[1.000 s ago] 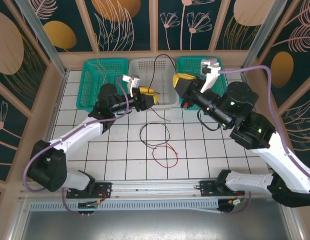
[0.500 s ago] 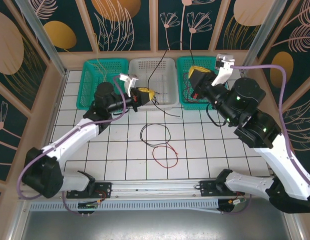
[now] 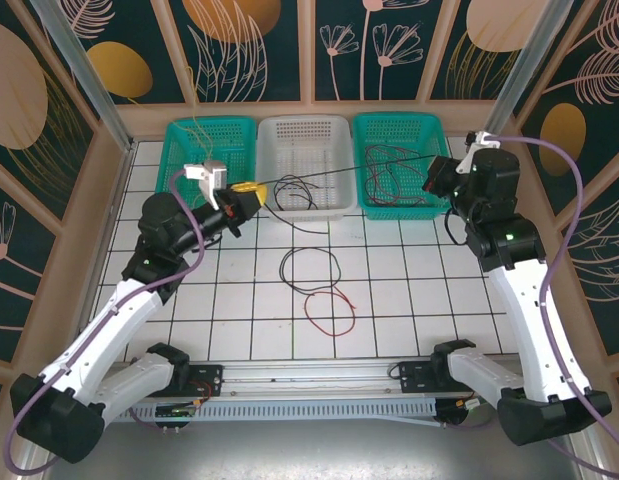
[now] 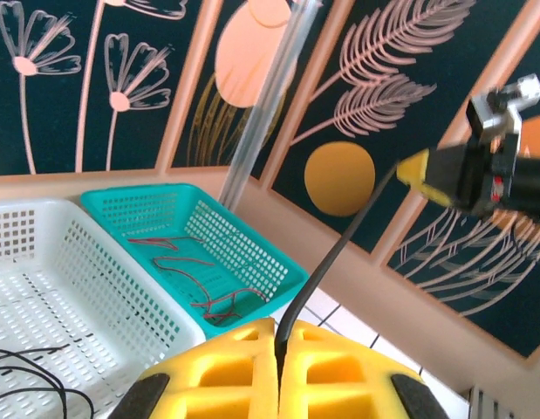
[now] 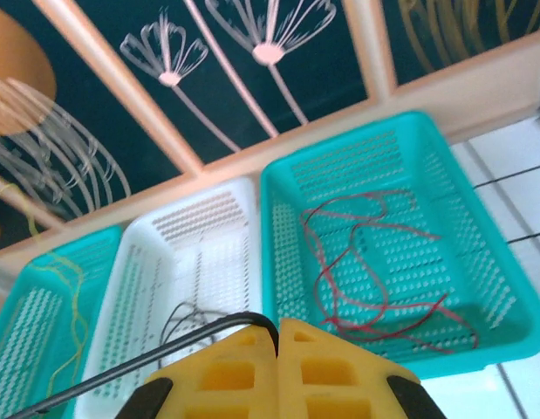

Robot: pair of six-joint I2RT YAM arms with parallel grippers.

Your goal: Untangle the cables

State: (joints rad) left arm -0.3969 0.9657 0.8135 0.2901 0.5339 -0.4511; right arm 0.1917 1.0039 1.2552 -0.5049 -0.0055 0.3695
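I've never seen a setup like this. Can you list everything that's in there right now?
table: one, white tiled, under everything
left basket: one, teal, far edge
middle basket: one, white, far edge
right basket: one, teal, far edge
yellow cable: one, yellow, in the left basket
coiled cable: one, black, in the middle basket
red cables: a tangle, red, in the right basket
black loop: one, black, mid-table
red loop: one, red, just nearer than the black loop
stretched cable: one, black, taut between both grippers
left gripper: yellow pads, shut on the stretched cable
right gripper: yellow pads, shut on the stretched cable
left arm, right arm: two, white and black
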